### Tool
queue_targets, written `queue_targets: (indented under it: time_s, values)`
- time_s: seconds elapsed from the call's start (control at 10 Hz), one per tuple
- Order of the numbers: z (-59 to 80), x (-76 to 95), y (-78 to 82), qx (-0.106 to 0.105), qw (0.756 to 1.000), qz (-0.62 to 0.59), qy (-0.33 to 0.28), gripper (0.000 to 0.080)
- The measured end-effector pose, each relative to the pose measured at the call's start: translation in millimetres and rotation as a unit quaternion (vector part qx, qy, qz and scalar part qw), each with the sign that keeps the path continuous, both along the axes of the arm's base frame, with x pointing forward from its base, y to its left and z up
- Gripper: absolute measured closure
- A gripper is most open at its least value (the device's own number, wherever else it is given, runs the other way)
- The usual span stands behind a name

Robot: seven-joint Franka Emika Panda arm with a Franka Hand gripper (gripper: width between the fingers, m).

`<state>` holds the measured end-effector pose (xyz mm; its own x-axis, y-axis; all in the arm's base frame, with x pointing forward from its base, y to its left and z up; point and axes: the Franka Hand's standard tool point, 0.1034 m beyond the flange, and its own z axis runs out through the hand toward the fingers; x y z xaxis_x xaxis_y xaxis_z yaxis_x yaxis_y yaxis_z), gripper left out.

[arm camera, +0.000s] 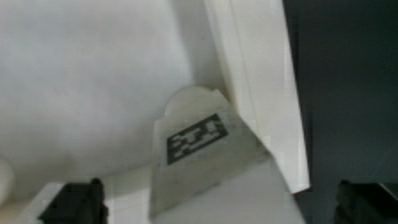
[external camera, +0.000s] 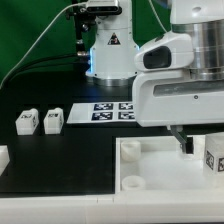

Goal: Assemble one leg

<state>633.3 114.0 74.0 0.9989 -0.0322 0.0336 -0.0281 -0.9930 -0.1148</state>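
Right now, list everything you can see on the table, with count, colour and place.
legs: three, white, tagged; two at the exterior view's left, one at its right.
tray-like part: one, white, front, with round corner sockets.
marker board: one, white, four tags, centre.
cut-off piece: one, white, left edge, unidentifiable.
table: black.
arm: one, white, right.
gripper: one, dark fingers, open over a leg.

We see a matt black worktop (external camera: 60, 160), smooth white plastic on 3 legs (external camera: 26, 122) (external camera: 52, 120), and a glossy white arm casing (external camera: 180, 60).
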Motion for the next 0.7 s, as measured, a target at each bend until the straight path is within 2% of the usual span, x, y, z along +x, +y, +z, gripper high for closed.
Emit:
queue_targets:
  time_s: [0.1, 0.3, 0.4, 0.5, 0.6, 0.7]
  values:
    - [0.1, 0.5, -0.8, -0.002, 0.999, 0.038, -0.005, 0.015]
    - [0.1, 0.4, -0.3, 0.0, 1.0, 0.018, -0.003, 0.015]
    - [0.1, 0.4, -0.5, 0.0, 1.0, 0.019, -0.003, 0.0239]
    - [0.1, 0.4, 0.0, 0.002, 1.0, -0.002, -0.001, 0.0239]
    - [0.1, 0.2, 0.7, 0.004, 0.998, -0.056, 0.006, 0.0434]
    - [0.0, 0.3, -0.2, 0.006, 0.994, -0.104, 0.011, 0.0508]
